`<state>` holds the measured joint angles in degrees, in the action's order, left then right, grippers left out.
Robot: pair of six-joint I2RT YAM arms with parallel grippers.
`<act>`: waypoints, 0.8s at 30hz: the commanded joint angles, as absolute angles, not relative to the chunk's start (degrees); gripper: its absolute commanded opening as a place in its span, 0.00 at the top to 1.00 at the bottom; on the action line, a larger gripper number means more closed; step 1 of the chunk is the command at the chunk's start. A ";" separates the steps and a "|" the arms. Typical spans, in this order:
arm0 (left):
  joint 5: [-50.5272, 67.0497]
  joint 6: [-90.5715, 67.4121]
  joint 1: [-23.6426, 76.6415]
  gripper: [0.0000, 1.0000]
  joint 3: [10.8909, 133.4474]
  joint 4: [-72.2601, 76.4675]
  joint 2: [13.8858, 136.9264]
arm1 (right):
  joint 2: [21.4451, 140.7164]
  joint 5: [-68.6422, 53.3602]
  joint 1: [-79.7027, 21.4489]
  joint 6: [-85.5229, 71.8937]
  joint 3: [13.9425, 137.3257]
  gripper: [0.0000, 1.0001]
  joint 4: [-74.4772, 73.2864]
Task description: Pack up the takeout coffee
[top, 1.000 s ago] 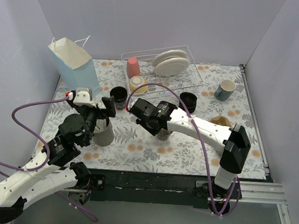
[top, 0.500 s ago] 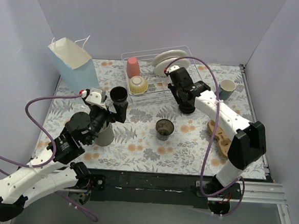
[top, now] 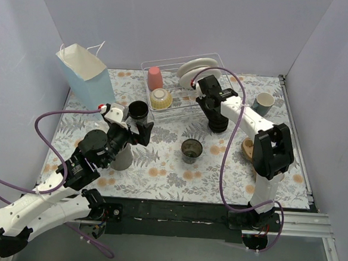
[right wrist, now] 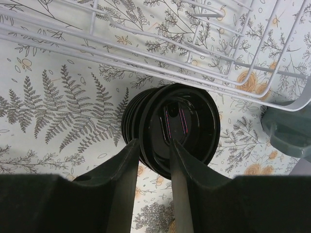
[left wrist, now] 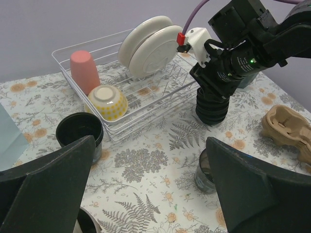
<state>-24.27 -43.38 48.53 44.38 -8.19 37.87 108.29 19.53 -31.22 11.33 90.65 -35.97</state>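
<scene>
The surface (top: 170, 173) wears a pale print of ferns and orange flowers. Plain lavender walls close it in: a back wall (top: 187, 24) behind the surface, a left wall (top: 13, 77) and a right wall (top: 337, 118) at its sides. A black strip (top: 174, 209) edges its near side. The light is even.

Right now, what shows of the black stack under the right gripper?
The stack of black lids looks like glossy plastic: round, nested so the side reads as ribs, the top one recessed in the middle. It stands on the floral table cover beside the wire rack. The right gripper straddles its top rim; contact is unclear.
</scene>
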 commanded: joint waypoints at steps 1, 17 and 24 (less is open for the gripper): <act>-23.38 -42.36 48.25 0.02 43.77 -8.35 37.44 | 109.60 17.75 -30.94 12.22 93.08 0.60 -35.33; -23.91 -41.75 48.25 0.02 43.68 -8.61 37.53 | 109.61 19.42 -30.85 12.04 92.72 0.84 -35.77; -23.55 -41.92 48.34 0.02 43.51 -8.61 37.79 | 106.44 18.37 -30.85 10.90 92.37 0.89 -36.21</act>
<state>-23.94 -42.39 48.53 44.27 -8.56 37.82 110.83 18.26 -31.03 11.97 90.70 -36.10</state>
